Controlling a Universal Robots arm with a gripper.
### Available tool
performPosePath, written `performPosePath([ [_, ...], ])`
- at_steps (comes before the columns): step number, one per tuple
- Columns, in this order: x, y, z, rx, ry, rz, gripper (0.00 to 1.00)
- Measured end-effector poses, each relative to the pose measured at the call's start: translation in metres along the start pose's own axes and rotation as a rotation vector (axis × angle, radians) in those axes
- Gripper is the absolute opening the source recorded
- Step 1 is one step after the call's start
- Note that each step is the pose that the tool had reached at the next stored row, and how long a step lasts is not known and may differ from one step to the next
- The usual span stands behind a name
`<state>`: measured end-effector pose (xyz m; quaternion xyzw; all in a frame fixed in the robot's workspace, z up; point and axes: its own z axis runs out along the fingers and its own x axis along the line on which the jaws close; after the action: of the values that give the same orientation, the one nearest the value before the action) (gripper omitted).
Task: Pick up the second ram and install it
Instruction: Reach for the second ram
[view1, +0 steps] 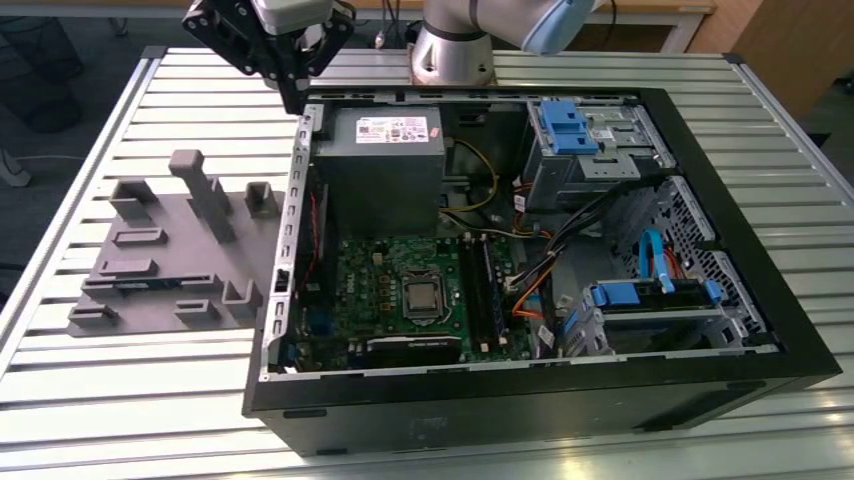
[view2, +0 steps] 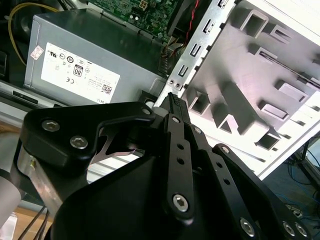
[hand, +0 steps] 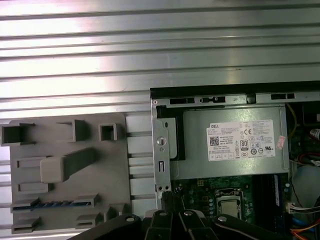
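The second ram (hand: 50, 204) is a thin blue-green strip lying in a slot of the grey fixture plate (hand: 115, 165) beside the open computer case. In the exterior view the second ram (view1: 130, 284) sits near the front of that fixture plate (view1: 160, 250), on the exterior view's left. My gripper (view1: 291, 98) hangs over the case's back left corner, well away from the strip, fingers shut with nothing between them. Its black fingers meet at the gripper (hand: 168, 197) tip over the case wall, and the gripper (view2: 172, 100) looks the same in the second wrist view. The long black memory slots (view1: 477, 290) run beside the processor (view1: 424, 297).
A grey power supply (view1: 380, 150) fills the case's back left, just beside the gripper. Drive bays with blue clips (view1: 577, 128) and loose cables (view1: 587, 215) crowd the exterior view's right. The fixture plate has one tall upright post (view1: 207, 195). Ribbed metal table (view1: 174, 90) surrounds everything.
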<state>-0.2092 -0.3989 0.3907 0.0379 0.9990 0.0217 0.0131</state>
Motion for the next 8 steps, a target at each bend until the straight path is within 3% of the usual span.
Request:
performPosePath([
  [8, 0.0035, -0.0003, 0.0001, 0.0000, 0.0000, 0.000, 0.13],
])
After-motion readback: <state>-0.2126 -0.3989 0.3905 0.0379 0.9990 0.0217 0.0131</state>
